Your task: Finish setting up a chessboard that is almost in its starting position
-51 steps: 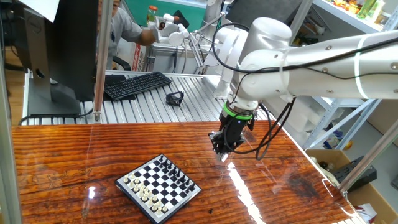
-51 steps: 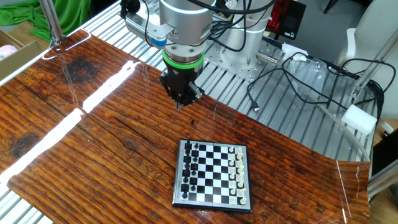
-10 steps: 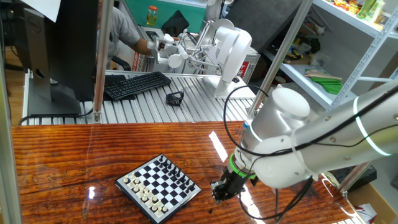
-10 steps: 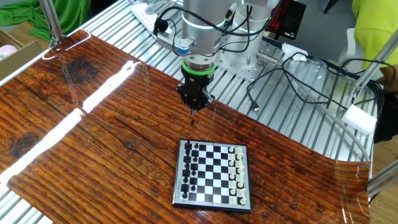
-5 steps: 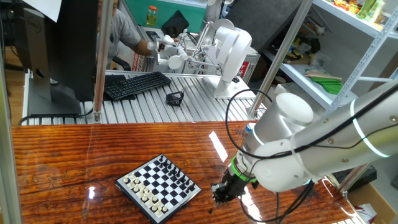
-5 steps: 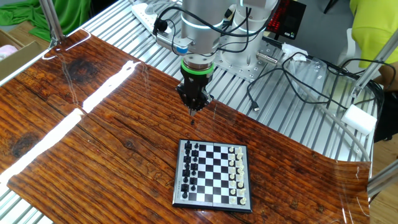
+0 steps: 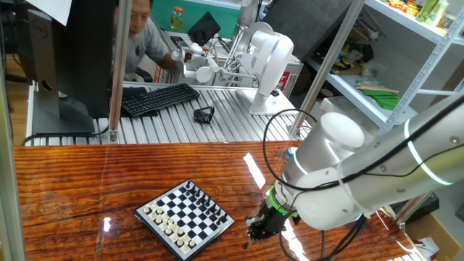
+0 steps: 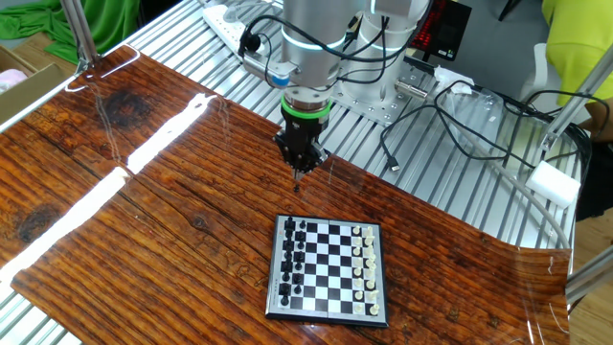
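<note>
Closed hand low beside the chessboard, over a stray piece

From one side, the hand (image 7: 255, 233) points down with fingers pressed together, holding nothing I can see, just beside the chessboard (image 7: 185, 219) on the worktop (image 7: 72, 181). From the other side, a small dark piece (image 8: 297, 188) lies off the board under the hand; I think the fingers must open first, then go straight down around it.
</note>
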`<state>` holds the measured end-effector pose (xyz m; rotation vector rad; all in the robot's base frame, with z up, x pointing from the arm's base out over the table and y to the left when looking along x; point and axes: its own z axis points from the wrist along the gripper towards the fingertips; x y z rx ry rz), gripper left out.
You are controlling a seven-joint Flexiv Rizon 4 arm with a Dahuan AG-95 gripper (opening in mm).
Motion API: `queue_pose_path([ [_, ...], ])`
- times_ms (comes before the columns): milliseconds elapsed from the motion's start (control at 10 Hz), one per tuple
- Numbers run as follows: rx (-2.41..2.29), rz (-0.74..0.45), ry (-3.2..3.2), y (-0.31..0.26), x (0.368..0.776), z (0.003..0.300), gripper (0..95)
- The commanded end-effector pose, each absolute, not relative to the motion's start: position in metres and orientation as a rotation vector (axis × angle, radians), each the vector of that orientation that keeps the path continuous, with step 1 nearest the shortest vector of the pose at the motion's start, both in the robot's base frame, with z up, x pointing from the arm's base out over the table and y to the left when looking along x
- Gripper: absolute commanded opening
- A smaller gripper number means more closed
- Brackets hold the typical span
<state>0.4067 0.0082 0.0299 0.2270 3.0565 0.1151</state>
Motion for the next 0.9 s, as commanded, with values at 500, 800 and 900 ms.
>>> queue_pose_path([
  [500,0.241,0.069,3.06,0.0114,0.4029,0.0341,0.0],
  [800,0.205,0.058,3.06,0.0114,0.4029,0.0341,0.0],
  [900,0.193,0.054,3.061,0.0114,0.4029,0.0341,0.0],
])
